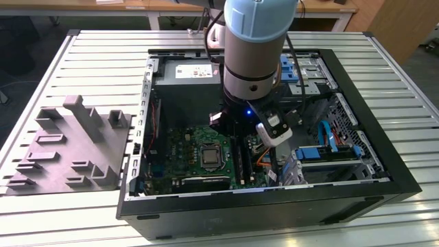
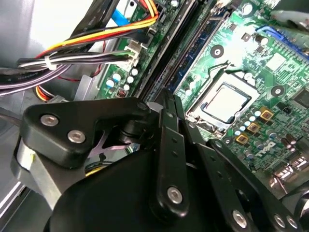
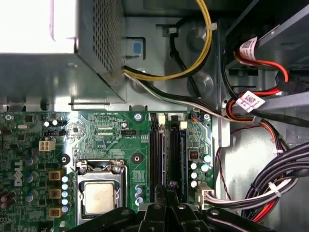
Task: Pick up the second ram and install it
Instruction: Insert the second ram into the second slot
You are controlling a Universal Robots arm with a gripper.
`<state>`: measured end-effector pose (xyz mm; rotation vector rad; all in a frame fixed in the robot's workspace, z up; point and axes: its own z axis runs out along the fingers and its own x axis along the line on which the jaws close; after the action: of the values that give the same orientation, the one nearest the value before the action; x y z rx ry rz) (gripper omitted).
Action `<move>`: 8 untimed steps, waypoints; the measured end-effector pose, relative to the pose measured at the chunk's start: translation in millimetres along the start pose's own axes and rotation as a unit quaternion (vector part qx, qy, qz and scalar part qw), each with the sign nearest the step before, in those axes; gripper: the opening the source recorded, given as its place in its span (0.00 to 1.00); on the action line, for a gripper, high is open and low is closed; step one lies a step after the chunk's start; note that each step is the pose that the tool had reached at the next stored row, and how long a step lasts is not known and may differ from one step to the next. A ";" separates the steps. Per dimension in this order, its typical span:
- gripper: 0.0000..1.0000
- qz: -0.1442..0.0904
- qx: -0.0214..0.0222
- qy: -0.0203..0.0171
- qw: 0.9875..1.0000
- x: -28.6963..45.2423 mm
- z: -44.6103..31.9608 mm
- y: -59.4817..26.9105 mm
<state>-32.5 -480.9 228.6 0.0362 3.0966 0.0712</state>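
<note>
My gripper [image 1: 237, 133] reaches down into the open computer case [image 1: 274, 198], right over the long black memory slots [image 1: 241, 162] beside the processor socket [image 1: 207, 154]. In the first wrist view the fingertips [image 3: 164, 189] meet just above the two slots [image 3: 158, 154]. The gripper [image 3: 168, 187] looks shut, and I make out nothing between the fingers. The second wrist view shows the gripper [image 2: 166, 99] narrowed to a point over the same slots [image 2: 186, 43]. The second ram is hidden; whether it stands in a slot under the fingers I cannot tell.
A grey moulded fixture [image 1: 69, 149] lies on the slatted table at the exterior view's left. Inside the case are the power supply [image 1: 185, 77], bundled cables [image 3: 270, 188] close beside the slots, a blue flat cable [image 1: 328, 136] and drive bays at the exterior view's right.
</note>
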 end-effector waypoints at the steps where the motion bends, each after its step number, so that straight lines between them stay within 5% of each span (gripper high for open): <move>1: 0.11 0.000 0.000 0.000 1.000 0.0 -0.6 0.2; 3: 0.11 0.000 0.006 0.000 1.000 0.0 -1.0 0.3; 6: 0.11 0.000 0.024 -0.001 1.000 0.0 -1.1 0.5; 8: 0.11 0.000 0.027 -0.001 1.000 0.0 -1.6 1.1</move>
<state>-32.5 -479.8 230.2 0.0365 3.0967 -0.0111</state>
